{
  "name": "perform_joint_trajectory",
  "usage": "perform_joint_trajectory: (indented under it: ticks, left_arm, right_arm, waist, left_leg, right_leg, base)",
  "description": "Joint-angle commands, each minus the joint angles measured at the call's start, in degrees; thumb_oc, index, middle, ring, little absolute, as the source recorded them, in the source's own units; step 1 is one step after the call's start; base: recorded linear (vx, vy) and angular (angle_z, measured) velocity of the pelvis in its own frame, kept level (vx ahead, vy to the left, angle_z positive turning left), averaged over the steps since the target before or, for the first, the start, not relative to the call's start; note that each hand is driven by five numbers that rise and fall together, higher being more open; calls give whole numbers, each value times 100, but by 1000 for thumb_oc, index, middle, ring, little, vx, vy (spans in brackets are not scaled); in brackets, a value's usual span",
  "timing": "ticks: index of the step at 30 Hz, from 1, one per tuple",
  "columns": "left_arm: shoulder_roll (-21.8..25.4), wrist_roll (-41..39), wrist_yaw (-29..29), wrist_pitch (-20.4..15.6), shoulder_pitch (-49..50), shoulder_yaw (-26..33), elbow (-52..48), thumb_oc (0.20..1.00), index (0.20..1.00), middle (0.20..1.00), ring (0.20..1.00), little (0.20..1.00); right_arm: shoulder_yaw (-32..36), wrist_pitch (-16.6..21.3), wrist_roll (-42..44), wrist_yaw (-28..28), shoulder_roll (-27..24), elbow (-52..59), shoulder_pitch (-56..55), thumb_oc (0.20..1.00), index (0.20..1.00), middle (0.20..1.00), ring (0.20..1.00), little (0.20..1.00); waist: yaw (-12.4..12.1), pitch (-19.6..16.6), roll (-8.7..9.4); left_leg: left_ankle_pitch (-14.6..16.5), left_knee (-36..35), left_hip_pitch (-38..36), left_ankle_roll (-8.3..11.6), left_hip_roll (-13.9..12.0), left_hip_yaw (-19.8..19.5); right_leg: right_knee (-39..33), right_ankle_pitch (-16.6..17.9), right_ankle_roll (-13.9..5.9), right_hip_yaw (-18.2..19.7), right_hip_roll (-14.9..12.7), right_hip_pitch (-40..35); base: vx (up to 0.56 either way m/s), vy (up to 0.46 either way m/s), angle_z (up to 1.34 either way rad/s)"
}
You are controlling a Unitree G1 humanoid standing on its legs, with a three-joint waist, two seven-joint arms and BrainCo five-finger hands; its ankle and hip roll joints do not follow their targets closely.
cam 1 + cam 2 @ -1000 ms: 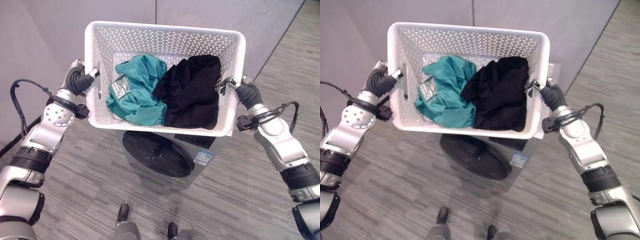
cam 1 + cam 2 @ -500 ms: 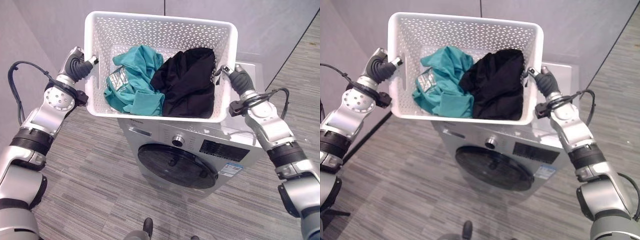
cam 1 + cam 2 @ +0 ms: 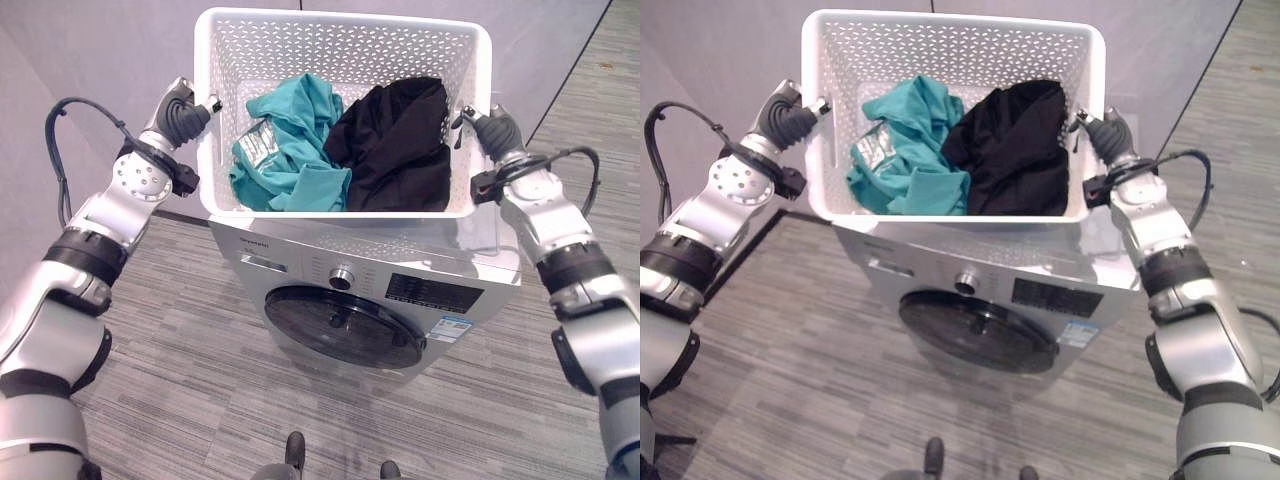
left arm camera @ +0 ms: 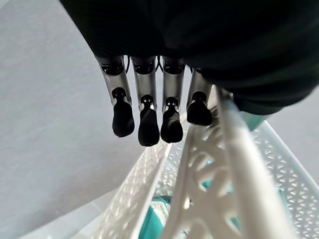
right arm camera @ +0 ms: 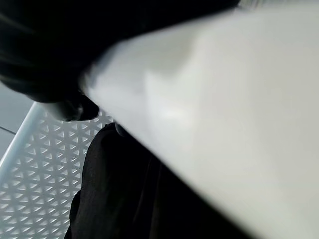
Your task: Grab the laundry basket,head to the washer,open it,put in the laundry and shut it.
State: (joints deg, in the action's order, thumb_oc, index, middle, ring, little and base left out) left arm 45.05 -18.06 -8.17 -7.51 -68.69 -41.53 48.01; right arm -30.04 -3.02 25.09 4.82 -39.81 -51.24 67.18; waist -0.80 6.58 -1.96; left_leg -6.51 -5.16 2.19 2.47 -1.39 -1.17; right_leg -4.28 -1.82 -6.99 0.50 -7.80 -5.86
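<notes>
Now laundry basket (image 3: 340,45) between left hand (image 3: 185,108), right hand (image 3: 490,130)

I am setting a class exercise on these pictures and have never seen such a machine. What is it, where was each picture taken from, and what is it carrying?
It is a humanoid robot with two silver arms. Two pictures come from cameras in its head, looking down; two come from cameras on its wrists. The left hand and right hand grip opposite sides of a white laundry basket, over the top of a silver washing machine whose round door is shut. Inside the basket lie a teal garment and a black garment. The left wrist view shows that hand's fingers beside the basket's rim.
</notes>
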Motion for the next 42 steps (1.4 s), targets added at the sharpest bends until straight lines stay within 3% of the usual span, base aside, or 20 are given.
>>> perform_joint_trajectory:
  ticks: [1, 2, 3, 4, 5, 12, 17, 21, 25, 29, 30, 31, 32, 33, 34, 37, 38, 39, 40, 42]
  left_arm:
    - [483, -242, -330, 98, -957, 316, 1672, 200, 200, 200, 200, 200]
    - [484, -245, -327, 93, -969, 314, 1684, 200, 200, 200, 200, 200]
    - [382, -157, -308, 162, -1088, 200, 1982, 209, 209, 209, 209, 209]
    - [382, -159, -305, 159, -1097, 199, 1991, 445, 445, 445, 445, 445]
    - [270, -73, -262, 221, -1222, 101, 2273, 1000, 1000, 1000, 1000, 1000]
    - [45, 226, -166, 306, -1375, -94, 2682, 1000, 1000, 1000, 1000, 1000]
    - [62, 527, -122, 319, -1461, -172, 2769, 1000, 1000, 1000, 1000, 1000]
    - [122, 590, -102, 307, -1416, -155, 2752, 1000, 1000, 1000, 1000, 1000]
    - [207, 303, -299, 161, -1259, 245, 2404, 1000, 1000, 1000, 1000, 1000]
    - [701, -657, -979, -317, -413, 1606, 774, 1000, 1000, 1000, 1000, 1000]
    - [798, -698, -1103, -394, -18, 1995, 299, 1000, 1000, 1000, 1000, 1000]
    - [796, -683, -1115, -380, 41, 2025, 254, 1000, 1000, 1000, 1000, 1000]
    - [891, -732, -1208, -481, 589, 2511, -342, 1000, 1000, 1000, 1000, 1000]
    - [987, -672, -1317, -556, 1118, 2970, -879, 1000, 1000, 1000, 1000, 1000]
    - [1044, -225, -1589, -607, 2565, 4189, -1932, 1000, 1000, 1000, 1000, 1000]
    - [952, 180, -1679, -569, 3654, 4960, -2517, 1000, 1000, 1000, 1000, 1000]
    - [912, 766, -1716, -457, 4753, 5719, -2781, 1000, 1000, 1000, 1000, 1000]
    - [819, 938, -1681, -403, 5299, 6046, -2882, 1000, 1000, 1000, 1000, 1000]
    - [807, 943, -1675, -391, 5349, 6066, -2921, 1000, 1000, 1000, 1000, 1000]
    - [366, 1001, -1650, -309, 6349, 6671, -2882, 1000, 1000, 1000, 1000, 1000]
  right_arm:
    - [-295, -183, -131, 60, -684, -1229, 653, 329, 329, 329, 329, 329]
    - [-306, -177, -128, 55, -682, -1246, 674, 382, 382, 382, 382, 382]
    - [-499, -230, -264, -14, -538, -1551, 900, 520, 520, 520, 520, 520]
    - [-507, -225, -262, -19, -535, -1565, 916, 871, 871, 871, 871, 871]
    - [-768, -268, -475, -126, -424, -1808, 1173, 1000, 1000, 1000, 1000, 1000]
    - [-1249, -293, -929, -427, -211, -2348, 1575, 1000, 1000, 1000, 1000, 1000]
    - [-1598, -337, -1507, -782, -479, -2627, 1592, 1000, 1000, 1000, 1000, 1000]
    - [-1527, -319, -1572, -765, -655, -2687, 1523, 1000, 1000, 1000, 1000, 1000]
    - [-1067, -190, -1067, -481, -880, -2462, 1353, 1000, 1000, 1000, 1000, 1000]
    - [82, 226, -82, 251, -1441, -1277, 693, 1000, 1000, 1000, 1000, 1000]
    - [389, 278, -92, 341, -1560, -858, 342, 1000, 1000, 1000, 1000, 1000]
    - [412, 265, -103, 353, -1559, -818, 291, 1000, 1000, 1000, 1000, 1000]
    - [779, 297, -223, 473, -1721, -306, -206, 1000, 1000, 1000, 1000, 1000]
    - [1214, 333, -383, 587, -1870, 245, -794, 1000, 1000, 1000, 1000, 1000]
    - [2592, 453, -773, 821, -1969, 1582, -2520, 1000, 1000, 1000, 1000, 1000]
    - [3631, 539, -1050, 931, -1789, 2427, -3870, 1000, 1000, 1000, 1000, 1000]
    - [4488, 667, -1179, 916, -1499, 3031, -5024, 1000, 1000, 1000, 1000, 1000]
    - [4845, 705, -1190, 907, -1293, 3256, -5510, 1000, 1000, 1000, 1000, 1000]
    - [4865, 691, -1197, 903, -1278, 3298, -5561, 1000, 1000, 1000, 1000, 1000]
    - [5320, 735, -1275, 901, -695, 3647, -6355, 1000, 1000, 1000, 1000, 1000]
  waist:
    - [-189, -254, 76]
    - [-187, -244, 73]
    - [-188, -264, 94]
    - [-186, -255, 93]
    - [-177, -279, 127]
    - [-156, -342, 211]
    - [-118, -414, 249]
    - [-108, -437, 240]
    - [-127, -470, 231]
    - [-160, -503, 238]
    - [-159, -512, 237]
    - [-159, -530, 235]
    - [-166, -546, 230]
    - [-172, -553, 225]
    - [-159, -566, 199]
    - [-165, -588, 210]
    - [-152, -547, 200]
    - [-160, -541, 199]
    - [-160, -561, 201]
    - [-165, -532, 190]
  left_leg:
    - [627, 16, -185, 71, -224, 103]
    - [628, 16, -189, 71, -224, 104]
    - [638, 16, -224, 61, -232, 109]
    - [638, 16, -228, 61, -232, 109]
    - [646, 16, -267, 57, -244, 108]
    - [677, 16, -373, 55, -262, 91]
    - [720, 16, -426, 63, -247, 64]
    - [739, 16, -444, 61, -243, 69]
    - [783, 16, -493, 53, -227, 96]
    - [806, 16, -505, 45, -211, 109]
    - [822, 16, -506, 41, -208, 116]
    - [823, 16, -510, 41, -208, 117]
    - [838, 16, -513, 35, -205, 114]
    - [857, 16, -522, 28, -200, 111]
    - [856, 16, -513, 9, -197, 104]
    - [927, 16, -584, -1, -196, 87]
    - [907, 16, -592, -4, -207, 83]
    - [910, 16, -600, -5, -209, 87]
    - [939, 16, -617, -3, -209, 88]
    - [928, 16, -626, -4, -221, 80]
  right_leg:
    - [172, 152, -221, -386, -186, 219]
    - [170, 153, -221, -385, -186, 215]
    - [167, 155, -226, -391, -186, 184]
    - [166, 155, -226, -391, -186, 178]
    - [172, 153, -232, -387, -188, 146]
    - [234, 138, -241, -404, -190, 66]
    - [274, 134, -262, -501, -224, 10]
    - [273, 145, -277, -521, -249, -3]
    - [233, 146, -293, -535, -274, -42]
    - [188, 140, -271, -532, -292, -62]
    - [177, 127, -264, -531, -295, -64]
    - [176, 127, -264, -531, -295, -67]
    - [156, 118, -254, -532, -299, -80]
    - [140, 103, -247, -530, -302, -95]
    - [102, 100, -228, -525, -308, -96]
    - [61, 44, -215, -521, -314, -183]
    - [50, 42, -195, -485, -310, -181]
    - [40, 34, -184, -477, -309, -195]
    - [33, 14, -186, -479, -310, -216]
    - [31, -15, -150, -457, -301, -231]
  base:
    - [39, 12, -6]
    - [56, 20, -4]
    - [0, 0, 0]
    - [57, 28, -1]
    - [0, 0, 0]
    - [26, 16, 0]
    - [25, 18, 5]
    - [6, 8, 2]
    - [0, 0, 0]
    - [0, 0, 0]
    - [0, 0, 0]
    - [0, 0, 0]
    - [0, 0, 0]
    - [0, -42, -1]
    - [10, -48, 1]
    - [14, -42, -2]
    - [-34, -76, -3]
    - [-19, -59, -1]
    - [-6, -49, -5]
    - [-36, -67, -6]
